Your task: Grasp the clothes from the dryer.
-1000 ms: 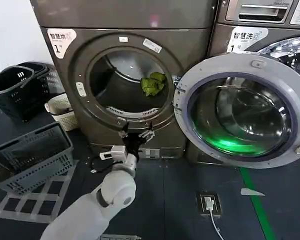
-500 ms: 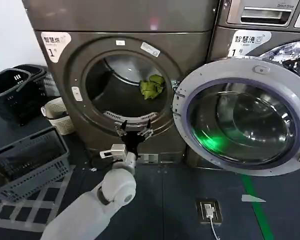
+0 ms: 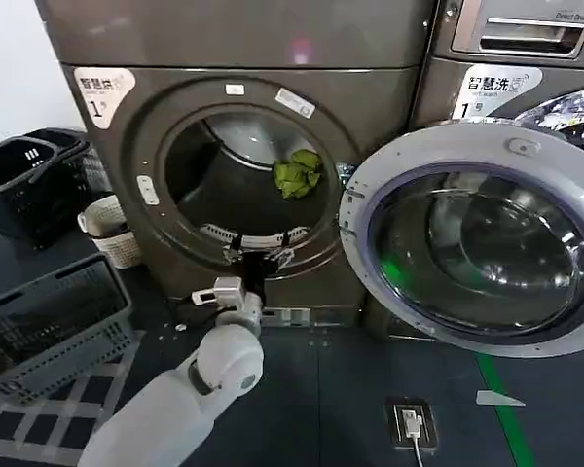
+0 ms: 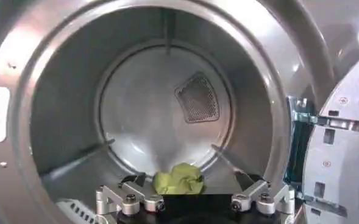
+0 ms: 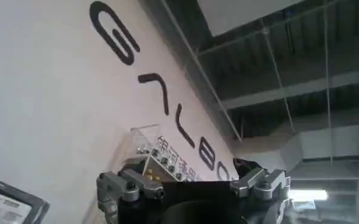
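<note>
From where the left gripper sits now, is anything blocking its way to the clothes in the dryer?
Nothing visible does. The door is swung fully open to the right, and the left gripper, fingers spread, is at the lower rim of the dryer opening. The clothes lie deeper inside the drum, with only bare drum between.

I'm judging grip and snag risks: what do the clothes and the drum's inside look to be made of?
The clothes: soft yellow-green fabric, matte, crumpled into folds. The dryer drum: seemingly bare metal, satin grey with soft reflections, raised ribs and a mesh vent at the back. The left pincer, open, sits at the opening's lower rim.
</note>
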Controlling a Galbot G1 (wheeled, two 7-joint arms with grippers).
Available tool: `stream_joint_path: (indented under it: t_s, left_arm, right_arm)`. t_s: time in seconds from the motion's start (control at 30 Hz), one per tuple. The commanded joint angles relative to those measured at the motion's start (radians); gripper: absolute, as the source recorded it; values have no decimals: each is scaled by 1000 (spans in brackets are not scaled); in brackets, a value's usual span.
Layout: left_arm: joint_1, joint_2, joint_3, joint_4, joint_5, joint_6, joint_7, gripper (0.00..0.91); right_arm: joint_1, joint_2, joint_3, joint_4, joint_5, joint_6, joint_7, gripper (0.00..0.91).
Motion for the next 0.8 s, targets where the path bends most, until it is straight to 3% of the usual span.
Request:
stream_joint_path:
  t_s: [0.03, 0.8]
  left_arm:
    - [1, -1, -1, 3, 1, 0, 1, 907]
    - [-15, -3, -7, 19, 0, 1, 0, 907]
  right_arm:
    - [1, 0, 0, 0, 1, 0, -1, 907]
    - [0, -11, 11, -8, 3, 1, -5, 907]
